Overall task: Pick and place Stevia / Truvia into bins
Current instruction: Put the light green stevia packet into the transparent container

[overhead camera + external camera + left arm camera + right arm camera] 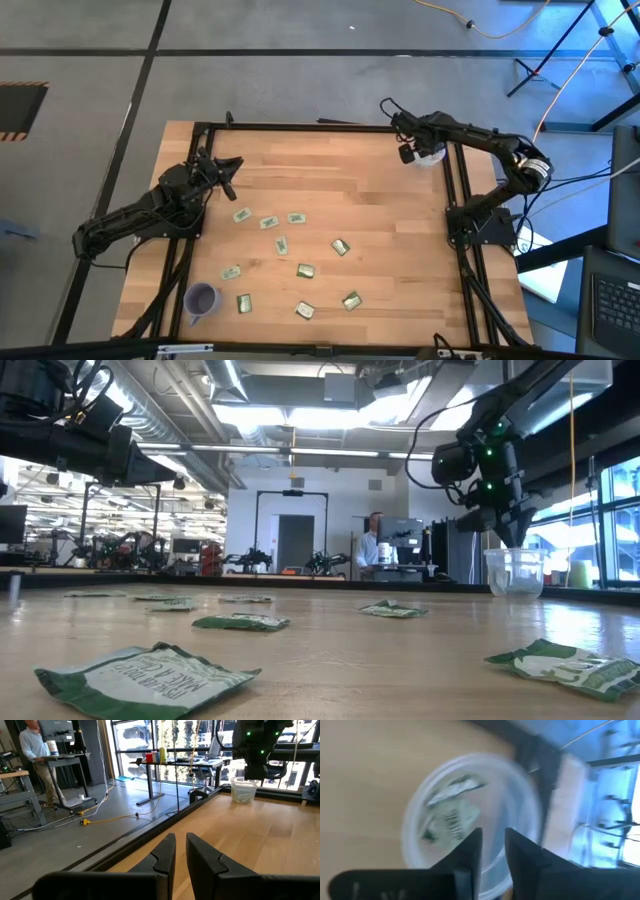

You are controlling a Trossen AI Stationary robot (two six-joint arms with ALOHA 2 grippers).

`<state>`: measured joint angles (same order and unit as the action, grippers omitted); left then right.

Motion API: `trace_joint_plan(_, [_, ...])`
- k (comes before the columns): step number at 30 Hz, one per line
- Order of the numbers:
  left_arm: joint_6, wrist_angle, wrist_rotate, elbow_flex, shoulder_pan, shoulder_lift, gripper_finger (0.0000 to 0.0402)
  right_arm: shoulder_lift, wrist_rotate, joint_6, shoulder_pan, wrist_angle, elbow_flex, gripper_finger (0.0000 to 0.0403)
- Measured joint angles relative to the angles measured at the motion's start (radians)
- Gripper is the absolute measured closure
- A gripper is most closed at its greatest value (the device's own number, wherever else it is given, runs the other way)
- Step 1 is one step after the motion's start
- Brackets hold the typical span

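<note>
Sachets (305, 270) lie scattered around the table's six o'clock half. The right gripper (492, 847) hangs over the clear cup (470, 820) at one o'clock, jaws narrowly parted and empty, apparently after dropping one. The left gripper (180, 857), narrow and empty, waits at nine o'clock.

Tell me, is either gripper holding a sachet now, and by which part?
Nothing is held. The right gripper hangs above the translucent cup, sachets lying inside; the left gripper is empty.

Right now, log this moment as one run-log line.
right claw: above translucent white cup, sachets inside | left claw: parked at table's left edge, empty | loose sachets on table | purple cup: untouched
</note>
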<state>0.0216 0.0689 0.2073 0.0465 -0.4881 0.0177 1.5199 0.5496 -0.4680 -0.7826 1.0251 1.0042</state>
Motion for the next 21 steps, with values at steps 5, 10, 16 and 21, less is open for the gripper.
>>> trace_joint_plan(5, [0.000, 0.000, 0.000, 0.000, 0.000, 0.000, 0.0361, -0.061, 0.037, -0.020, 0.027, 0.014, 0.044, 0.0295])
trace_joint_plan(10, [0.000, 0.000, 0.000, 0.000, 0.000, 0.000, 0.0361, -0.194, 0.033, -0.020, 0.146, 0.009, 0.057, 0.0293])
trace_joint_plan(16, [0.000, 0.000, 0.000, 0.000, 0.000, 0.000, 0.0361, -0.359, 0.024, -0.050, 0.394, -0.015, 0.057, 0.0293])
trace_joint_plan(21, [-0.008, 0.002, -0.090, 0.000, 0.000, 0.000, 0.0352, -0.451, 0.016, -0.045, 0.628, -0.150, 0.015, 0.0293])
